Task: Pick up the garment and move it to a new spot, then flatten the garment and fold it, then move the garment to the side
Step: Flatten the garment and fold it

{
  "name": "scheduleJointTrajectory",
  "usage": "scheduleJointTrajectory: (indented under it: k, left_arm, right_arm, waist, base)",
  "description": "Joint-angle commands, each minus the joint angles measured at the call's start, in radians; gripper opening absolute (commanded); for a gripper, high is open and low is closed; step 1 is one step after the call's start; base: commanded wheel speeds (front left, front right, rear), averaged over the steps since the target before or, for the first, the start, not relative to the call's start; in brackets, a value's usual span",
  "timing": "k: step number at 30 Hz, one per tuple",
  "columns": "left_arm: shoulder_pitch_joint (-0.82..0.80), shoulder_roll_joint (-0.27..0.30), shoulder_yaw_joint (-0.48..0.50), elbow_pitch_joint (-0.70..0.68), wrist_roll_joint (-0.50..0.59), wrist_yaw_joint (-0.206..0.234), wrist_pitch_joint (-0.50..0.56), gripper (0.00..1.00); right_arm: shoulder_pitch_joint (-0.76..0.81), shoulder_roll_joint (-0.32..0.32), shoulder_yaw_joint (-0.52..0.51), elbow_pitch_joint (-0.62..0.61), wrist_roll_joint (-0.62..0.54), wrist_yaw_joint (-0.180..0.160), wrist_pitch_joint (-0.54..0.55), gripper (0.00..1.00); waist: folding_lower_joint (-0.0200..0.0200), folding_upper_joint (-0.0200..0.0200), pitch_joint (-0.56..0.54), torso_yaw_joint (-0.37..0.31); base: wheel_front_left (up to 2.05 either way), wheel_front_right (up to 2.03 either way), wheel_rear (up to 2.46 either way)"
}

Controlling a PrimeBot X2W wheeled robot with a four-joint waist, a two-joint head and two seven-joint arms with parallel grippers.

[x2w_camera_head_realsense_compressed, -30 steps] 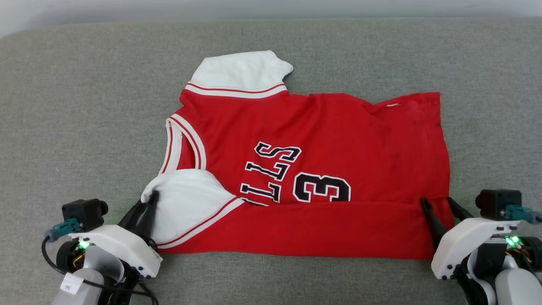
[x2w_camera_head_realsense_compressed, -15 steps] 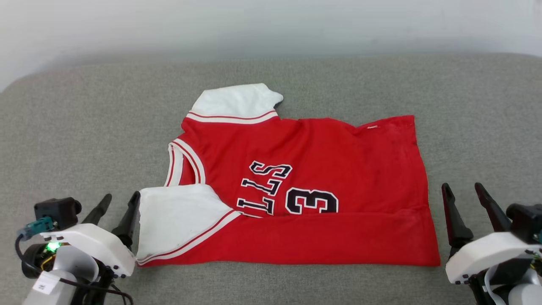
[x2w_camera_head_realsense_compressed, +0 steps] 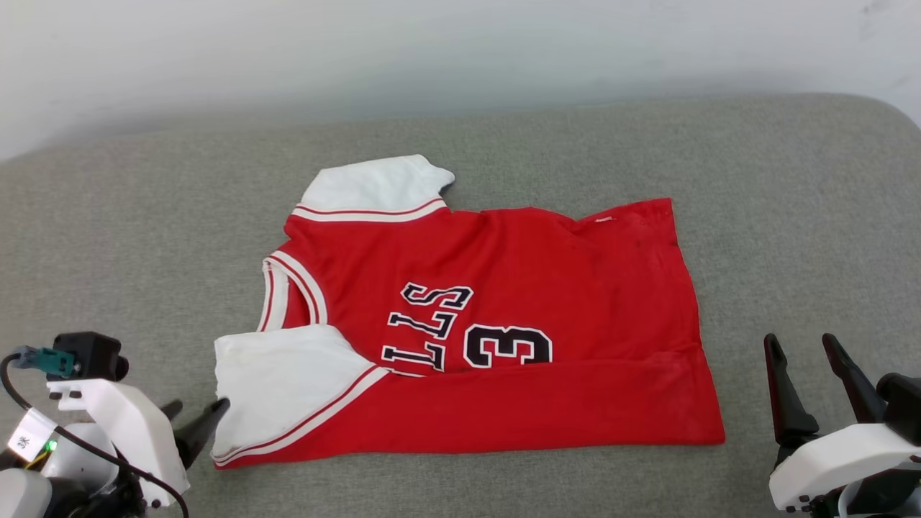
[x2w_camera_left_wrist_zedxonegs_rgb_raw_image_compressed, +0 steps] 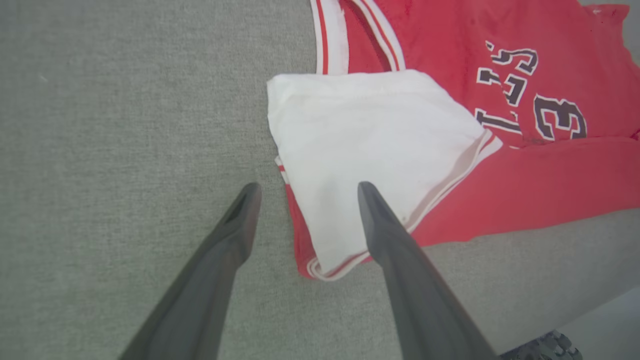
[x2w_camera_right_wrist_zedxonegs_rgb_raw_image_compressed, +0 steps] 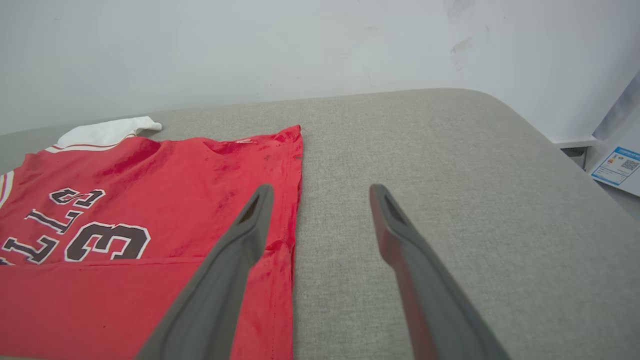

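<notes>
Lying flat near the middle of the grey padded surface (x2w_camera_head_realsense_compressed: pixel 791 216), the garment (x2w_camera_head_realsense_compressed: pixel 547 273) is spread sideways, its neck opening (x2w_camera_head_realsense_compressed: pixel 291 291) toward the robot's left and its bottom hem (x2w_camera_head_realsense_compressed: pixel 683 288) toward the right; the near long edge is turned over onto the body as a plain red band (x2w_camera_head_realsense_compressed: pixel 540 410), which hides the lower part of the numerals (x2w_camera_head_realsense_compressed: pixel 507 345), so I judge that a first fold is made and the folding is about half done; the near white sleeve (x2w_camera_head_realsense_compressed: pixel 280 374) rests on top of the body at the band's left end, while the far white sleeve (x2w_camera_head_realsense_compressed: pixel 374 187) lies out flat beyond the shoulder.

The left pincer (x2w_camera_head_realsense_compressed: pixel 194 414) has its fingers apart and grips nothing; it is low at the near left corner, and in the left wrist view one finger is over the sleeve, though I cannot tell if it touches the cloth; the right pincer (x2w_camera_head_realsense_compressed: pixel 801 342) is also spread wide and empty, near the hem corner but apart from it; each one is at an end of the fold line, a placing that suits handling the long edge by its two corners.

The next fold probably needs the far edge brought over; the far sleeve may slip out of it.
</notes>
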Motion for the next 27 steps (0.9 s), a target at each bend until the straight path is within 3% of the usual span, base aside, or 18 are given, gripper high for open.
scheduleJointTrajectory:
  k: [1, 5, 12, 13, 14, 16, 19, 27]
  left_arm:
    - [0.022, 0.009, 0.002, -0.017, -0.034, 0.019, 0.054, 1.00]
    - [0.046, 0.028, -0.003, -0.014, -0.069, 0.059, 0.134, 1.00]
    - [0.045, -0.023, -0.059, 0.045, -0.105, 0.053, 0.204, 1.00]
    - [0.047, -0.033, -0.071, 0.053, -0.110, 0.049, 0.217, 0.80]
    - [0.049, -0.043, -0.083, 0.061, -0.119, 0.045, 0.232, 0.44]
    - [0.041, -0.056, -0.095, 0.065, -0.121, 0.033, 0.233, 0.00]
    - [0.031, -0.064, -0.094, 0.063, -0.118, 0.024, 0.215, 0.00]
    - [0.012, -0.037, -0.060, 0.005, -0.078, 0.023, 0.143, 0.00]
  right_arm:
    - [0.002, 0.004, 0.005, -0.005, 0.018, -0.001, 0.001, 1.00]
    - [-0.012, 0.004, 0.018, 0.007, 0.044, -0.001, -0.002, 1.00]
    - [-0.040, 0.004, 0.015, 0.041, 0.075, -0.001, 0.000, 1.00]
    - [-0.040, 0.004, 0.014, 0.047, 0.081, -0.001, 0.006, 1.00]
    - [-0.038, 0.004, 0.011, 0.051, 0.083, -0.001, 0.015, 1.00]
    - [-0.039, 0.004, 0.005, 0.058, 0.090, -0.001, 0.041, 1.00]
    - [-0.038, 0.004, -0.002, 0.058, 0.091, -0.001, 0.079, 1.00]
    - [-0.023, -0.003, 0.005, 0.040, 0.105, -0.001, 0.393, 1.00]
  waist:
    - [0.0001, 0.0000, 0.019, -0.015]
    - [0.0001, 0.0000, 0.051, -0.037]
    - [0.0001, 0.0000, 0.093, -0.057]
    - [0.0001, 0.0000, 0.094, -0.057]
    - [0.0001, 0.0000, 0.095, -0.057]
    - [0.0001, 0.0000, 0.094, -0.055]
    - [0.0001, 0.0000, 0.090, -0.051]
    - [0.0001, 0.0000, 0.065, -0.024]
  base:
    - [0.00, 0.00, 0.00]
    - [0.00, 0.00, 0.00]
    - [0.00, 0.00, 0.00]
    - [0.00, 0.00, 0.00]
    - [0.00, 0.00, 0.00]
    - [0.00, 0.00, 0.00]
    - [0.00, 0.00, 0.00]
    - [0.00, 0.00, 0.00]
